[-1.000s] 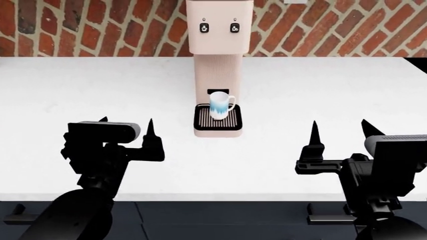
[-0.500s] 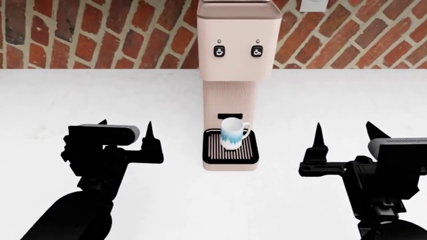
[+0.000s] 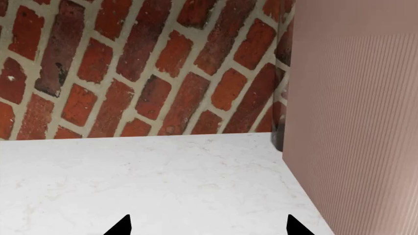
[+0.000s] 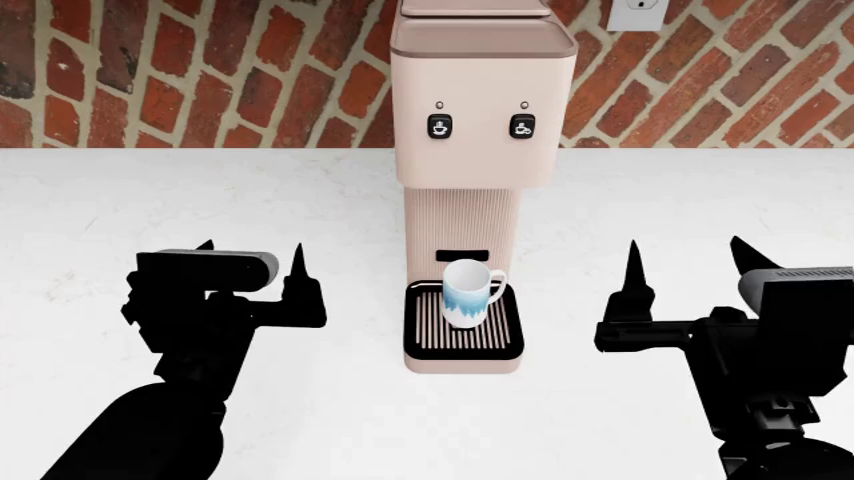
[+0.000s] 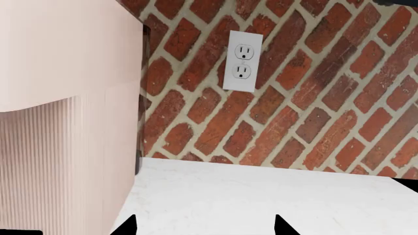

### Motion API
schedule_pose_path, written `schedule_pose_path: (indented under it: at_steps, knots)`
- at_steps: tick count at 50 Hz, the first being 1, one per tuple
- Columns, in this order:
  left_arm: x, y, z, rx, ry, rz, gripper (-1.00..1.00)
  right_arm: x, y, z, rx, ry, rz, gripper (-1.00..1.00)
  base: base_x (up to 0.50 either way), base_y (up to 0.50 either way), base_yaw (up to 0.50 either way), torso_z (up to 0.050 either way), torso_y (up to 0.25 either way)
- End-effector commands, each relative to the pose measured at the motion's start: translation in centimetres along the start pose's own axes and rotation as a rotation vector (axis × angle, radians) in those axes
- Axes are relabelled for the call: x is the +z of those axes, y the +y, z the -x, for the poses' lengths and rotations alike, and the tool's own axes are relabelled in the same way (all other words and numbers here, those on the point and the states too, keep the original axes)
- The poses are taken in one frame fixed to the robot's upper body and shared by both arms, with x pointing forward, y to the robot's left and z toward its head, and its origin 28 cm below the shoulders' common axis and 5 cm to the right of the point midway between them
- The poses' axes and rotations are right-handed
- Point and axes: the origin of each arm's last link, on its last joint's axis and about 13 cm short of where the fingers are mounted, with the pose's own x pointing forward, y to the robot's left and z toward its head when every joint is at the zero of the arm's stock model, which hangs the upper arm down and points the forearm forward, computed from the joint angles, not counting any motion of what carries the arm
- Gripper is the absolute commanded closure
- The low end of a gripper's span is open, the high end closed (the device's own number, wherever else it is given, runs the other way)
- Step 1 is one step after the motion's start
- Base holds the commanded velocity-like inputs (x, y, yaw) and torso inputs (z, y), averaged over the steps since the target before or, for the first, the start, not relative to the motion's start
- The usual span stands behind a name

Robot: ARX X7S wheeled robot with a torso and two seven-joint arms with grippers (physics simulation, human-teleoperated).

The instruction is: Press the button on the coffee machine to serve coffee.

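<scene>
Behind everything, a red brick wall (image 4: 200,70) backs the white counter (image 4: 160,200), and a white outlet (image 5: 242,61) is set in the brick to the right of the machine. Centred against that wall stands the coffee machine (image 4: 470,120), its boxy head showing 2 small dark buttons (image 4: 439,126) side by side. Lower down, the left gripper (image 4: 251,266) and the right gripper (image 4: 683,262) hover well apart on either side of it, each with its fingers spread wide and nothing between them. Smallest, a white and blue mug (image 4: 467,293) sits on the black drip tray (image 4: 463,335).
</scene>
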Motion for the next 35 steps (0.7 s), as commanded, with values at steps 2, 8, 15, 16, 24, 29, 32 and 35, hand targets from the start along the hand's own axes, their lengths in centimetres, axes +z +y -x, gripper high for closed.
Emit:
schedule_pose_path:
  at_steps: [2,8,15,16,24,29,32,35]
  knots:
    - [-0.3,0.0,0.0,-0.001,0.008,-0.003,-1.00,3.0,1.1,0.6,0.090,-0.052,-0.011,-1.00,0.00,0.00,0.00,0.000,0.000]
    - [-0.3,0.2,0.1,0.000,0.008,-0.004,-1.00,4.3,1.9,0.7,0.170,-0.063,-0.013,-1.00,0.00,0.00,0.00,0.000,0.000]
    - [-0.3,0.0,0.0,-0.001,0.008,-0.005,-1.00,5.8,3.0,0.6,0.255,-0.075,0.014,-1.00,0.00,0.00,0.00,0.000,0.000]
    - [-0.3,0.0,0.0,-0.002,0.008,-0.005,-1.00,6.0,3.2,0.7,0.267,-0.077,0.019,-1.00,0.00,0.00,0.00,0.000,0.000]
    - [-0.2,0.0,-0.1,-0.004,0.008,-0.005,-1.00,7.4,3.7,1.8,0.305,-0.104,0.023,-1.00,0.00,0.00,0.00,0.000,0.000]
    - [-0.2,-0.2,-0.1,-0.006,0.009,-0.006,-1.00,8.4,3.8,2.3,0.313,-0.128,0.043,-1.00,0.00,0.00,0.00,0.000,0.000]
    - [-0.2,-0.2,-0.1,-0.005,0.008,-0.007,-1.00,8.7,4.2,2.4,0.339,-0.129,0.045,-1.00,0.00,0.00,0.00,0.000,0.000]
    - [0.0,0.2,0.1,-0.006,0.004,-0.014,-1.00,9.0,4.5,2.4,0.364,-0.131,0.051,-1.00,0.00,0.00,0.00,0.000,0.000]
